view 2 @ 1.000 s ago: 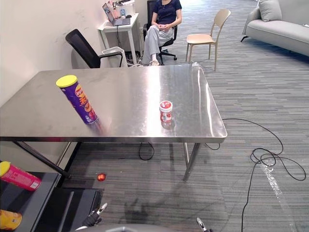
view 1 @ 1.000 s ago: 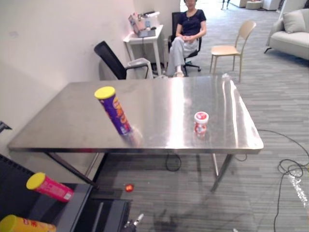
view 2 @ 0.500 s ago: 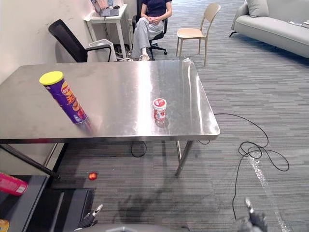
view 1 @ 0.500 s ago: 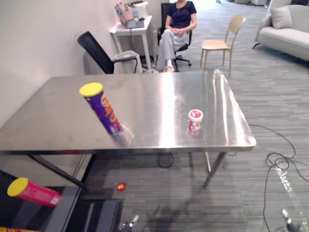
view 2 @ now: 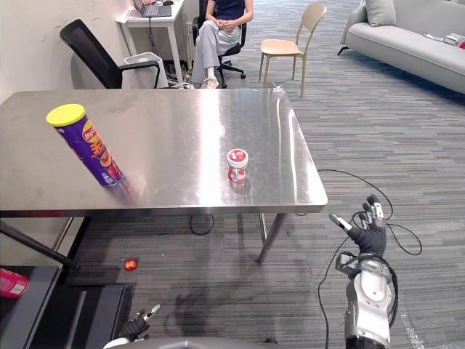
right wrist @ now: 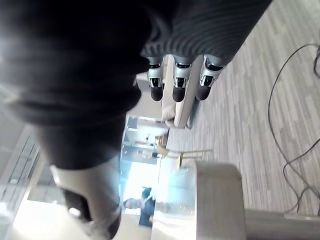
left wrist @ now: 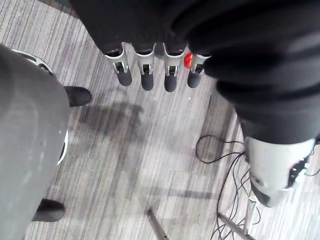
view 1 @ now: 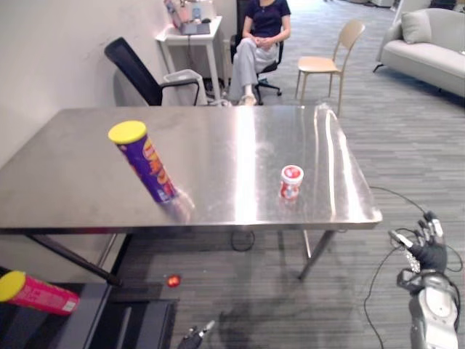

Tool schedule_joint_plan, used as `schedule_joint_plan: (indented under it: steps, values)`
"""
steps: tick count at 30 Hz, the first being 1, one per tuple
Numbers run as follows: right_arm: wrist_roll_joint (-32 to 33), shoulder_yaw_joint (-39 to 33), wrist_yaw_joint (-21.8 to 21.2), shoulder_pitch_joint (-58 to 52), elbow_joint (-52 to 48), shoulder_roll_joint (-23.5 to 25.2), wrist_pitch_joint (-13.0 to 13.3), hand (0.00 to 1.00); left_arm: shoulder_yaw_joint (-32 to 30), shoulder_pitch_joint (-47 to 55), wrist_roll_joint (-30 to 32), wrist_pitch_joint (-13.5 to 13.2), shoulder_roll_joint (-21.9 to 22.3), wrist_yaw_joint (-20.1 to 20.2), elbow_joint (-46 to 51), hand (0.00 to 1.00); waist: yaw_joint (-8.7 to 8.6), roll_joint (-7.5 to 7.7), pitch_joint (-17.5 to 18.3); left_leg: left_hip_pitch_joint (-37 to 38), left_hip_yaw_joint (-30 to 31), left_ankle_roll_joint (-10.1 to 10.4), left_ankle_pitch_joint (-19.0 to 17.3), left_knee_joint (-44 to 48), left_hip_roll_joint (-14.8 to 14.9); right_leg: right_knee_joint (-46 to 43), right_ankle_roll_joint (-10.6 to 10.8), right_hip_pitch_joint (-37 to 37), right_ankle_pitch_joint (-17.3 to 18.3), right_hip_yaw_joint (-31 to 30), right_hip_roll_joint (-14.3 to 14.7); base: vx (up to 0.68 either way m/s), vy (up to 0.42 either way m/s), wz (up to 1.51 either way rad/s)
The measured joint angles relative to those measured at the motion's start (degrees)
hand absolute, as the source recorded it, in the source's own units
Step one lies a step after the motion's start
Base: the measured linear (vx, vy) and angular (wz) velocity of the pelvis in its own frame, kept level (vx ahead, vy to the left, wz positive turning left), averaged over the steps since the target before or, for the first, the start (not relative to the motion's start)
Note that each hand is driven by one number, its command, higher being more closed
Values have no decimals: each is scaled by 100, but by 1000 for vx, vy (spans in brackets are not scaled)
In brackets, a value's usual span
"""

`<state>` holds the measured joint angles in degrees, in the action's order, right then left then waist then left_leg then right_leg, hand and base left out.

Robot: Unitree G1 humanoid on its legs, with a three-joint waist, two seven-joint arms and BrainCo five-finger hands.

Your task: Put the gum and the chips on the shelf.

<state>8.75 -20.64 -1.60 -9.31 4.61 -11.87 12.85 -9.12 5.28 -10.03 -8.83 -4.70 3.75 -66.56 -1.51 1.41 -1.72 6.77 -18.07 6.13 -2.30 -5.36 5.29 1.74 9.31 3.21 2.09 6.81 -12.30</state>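
- Our left hand (left wrist: 146,75) hangs low over the floor, fingers straight and, as far as we can tell, empty.
- The chips can (view 1: 145,163) stands on the table (view 1: 73,182); we should grip it mid-body.
- The gum tub (view 1: 290,182) stands upright near the front edge.
- Our right hand (view 2: 370,235), fingers spread and empty, should clear the table edge before closing on the gum.

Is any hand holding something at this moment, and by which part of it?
Nothing is held. The right hand and the left hand are both open and empty. The chips and the gum stand untouched on the table.

Purple chips can (view 1: 150,167), red-white gum tub (view 1: 290,182)
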Motion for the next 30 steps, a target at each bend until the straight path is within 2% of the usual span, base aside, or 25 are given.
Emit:
schedule_joint_plan:
  steps: [1, 2, 3, 7, 9, 16, 30]
  values:
    - [-1, 50, -110, -70, -93, -2, 3, 0, 27, 2, 1, 0, -2, 7, 0, 0, -4, 4, 3, -9, 12, 0, 0, 0, 0, -1, 1, -6, -1, 9, 0, -54, -60, 12]
    - [1, 446, -575, -354, -534, -89, 5, 0, 98, 6, 5, 1, -47, 54, -2, 0, -11, 46, 59, -207, 155, -18, -18, 165, 22, -51, 5, -113, -3, 52, -5, -70, -66, 14]
    - [2, 592, -744, -400, -672, -156, 24, 0, 98, 5, 6, 2, -47, 77, -2, 0, -11, 47, 61, -216, 175, -18, -18, 188, 34, -78, 5, -116, -2, 59, 1, -65, -61, 14]
    - [4, 754, -900, -427, -732, -228, 39, 0, 159, 18, 6, 1, -64, 108, -8, 0, -7, 60, 71, -274, 300, -16, -23, 254, 36, -92, 13, -112, -7, 106, -7, -50, -17, 7]
    - [9, 981, -937, -427, -844, -441, 41, 0, 216, 23, 6, 0, -78, 112, -10, 0, -8, 51, 78, -319, 381, -17, -21, 274, 36, -92, 17, -113, -9, 155, -7, -67, -17, 13]
    - [10, 1276, -864, -91, -943, -570, 45, 0, 221, 24, 6, 2, -71, 100, -6, 0, 1, 28, 92, -433, 577, -37, 8, 305, 33, -92, 19, -108, -11, 310, -3, -21, -14, 11]
    - [-219, 1424, -202, 963, -219, -510, 28, 0, 206, 11, 9, 10, -72, -15, 109, 0, 14, 64, -45, -565, 839, -48, 121, 244, 25, -79, 18, -78, -11, 583, 5, -3, -10, 9]
